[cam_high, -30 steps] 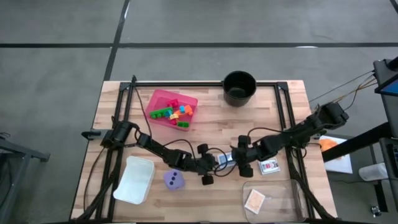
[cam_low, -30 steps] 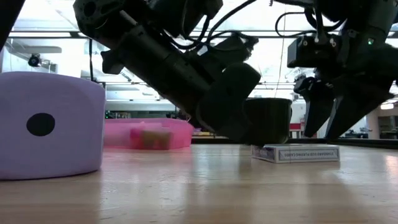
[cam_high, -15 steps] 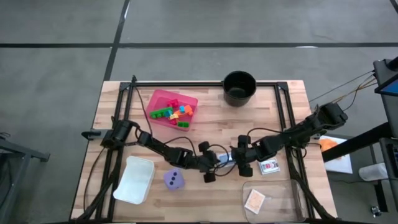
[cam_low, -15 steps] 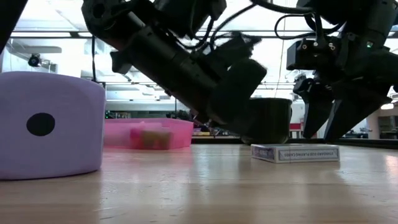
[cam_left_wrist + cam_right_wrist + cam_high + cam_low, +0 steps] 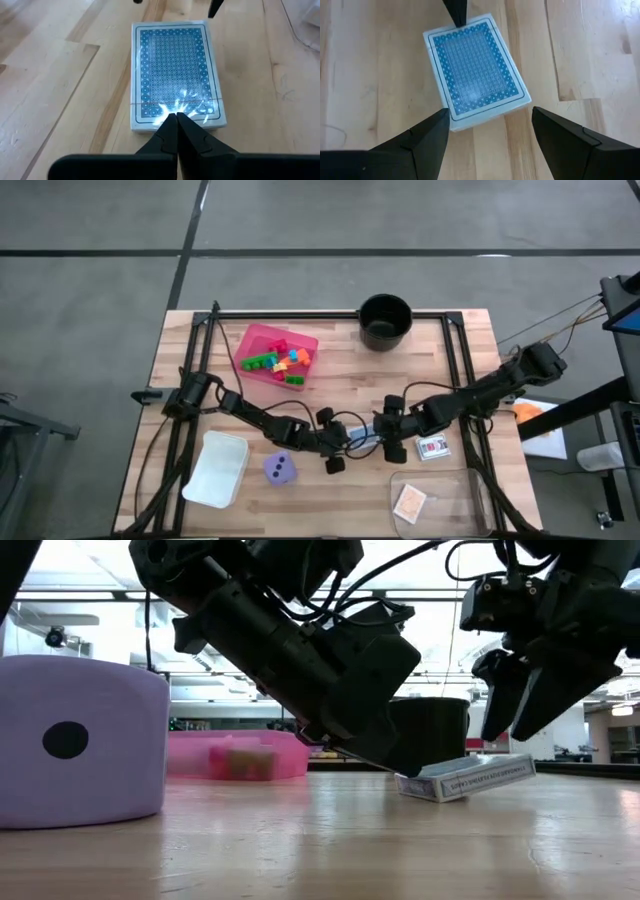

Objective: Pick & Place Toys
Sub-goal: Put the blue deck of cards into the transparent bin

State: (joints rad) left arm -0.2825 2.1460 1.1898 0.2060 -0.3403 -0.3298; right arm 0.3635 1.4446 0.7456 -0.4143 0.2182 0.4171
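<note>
The blue card box [image 5: 465, 779] has just tipped: the left pincer [image 5: 176, 125], pressed together, presses down on one edge, lifting the far end off the worktop [image 5: 300, 840]. Right pincer [image 5: 487, 131] hovers spread above it; a grab looks close.

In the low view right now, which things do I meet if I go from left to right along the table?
Purple die → pink tray → left gripper, shut, its tip at the card deck → blue card deck, tilted with one end raised → right gripper, open above the deck.
</note>
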